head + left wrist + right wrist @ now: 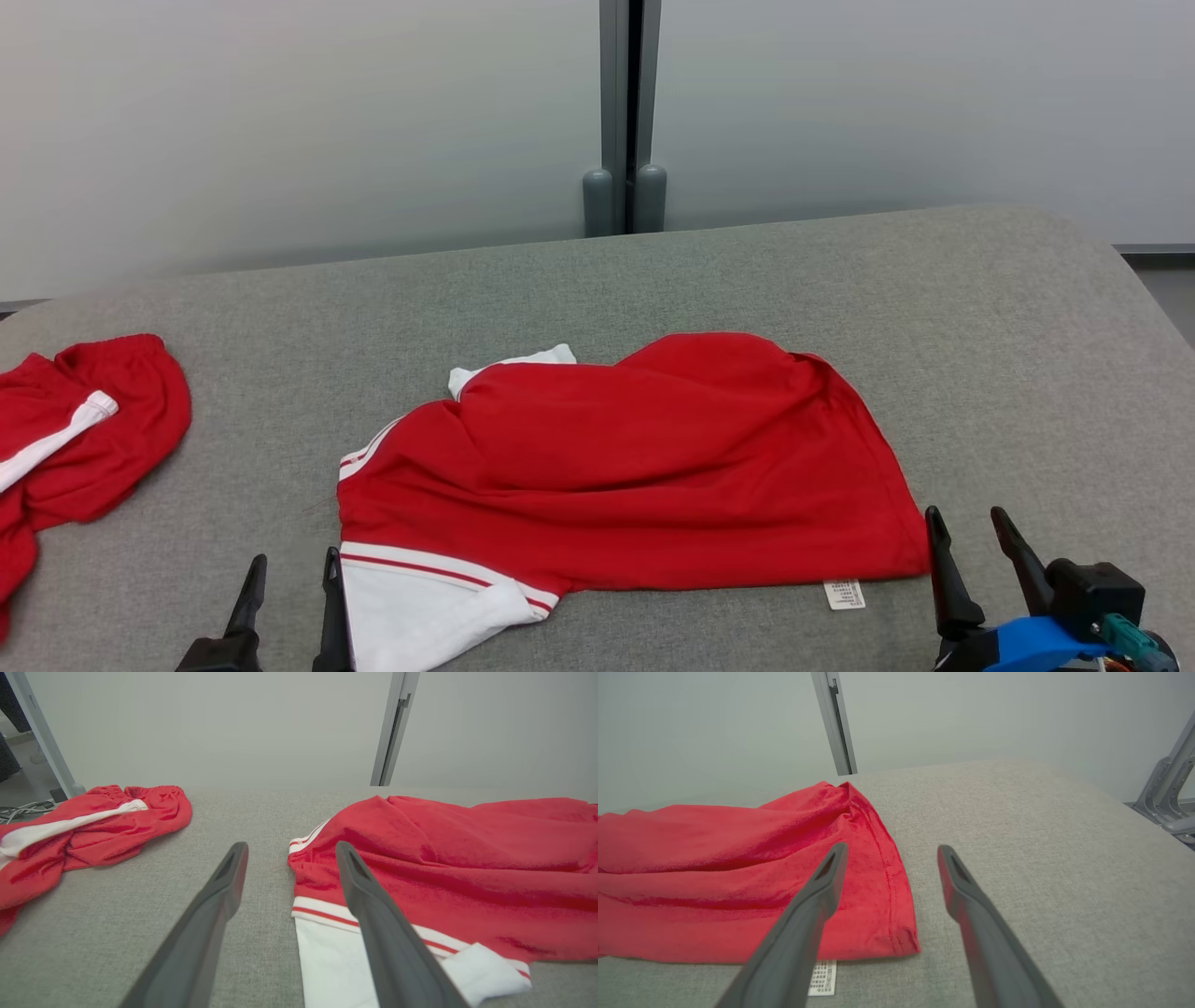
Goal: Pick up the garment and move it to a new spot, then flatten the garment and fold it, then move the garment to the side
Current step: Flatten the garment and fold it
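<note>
A red garment with a white, red-striped sleeve lies rumpled and roughly folded on the grey table. It also fills the right half of the left wrist view and the left of the right wrist view. My left gripper stands open at the garment's near left corner, its right finger over the white sleeve. My right gripper stands open at the garment's near right corner, beside a small white label. Neither gripper holds anything.
A second red piece with a white stripe lies bunched at the table's left edge. A grey post stands behind the table against the pale wall. The table's right side is bare cloth.
</note>
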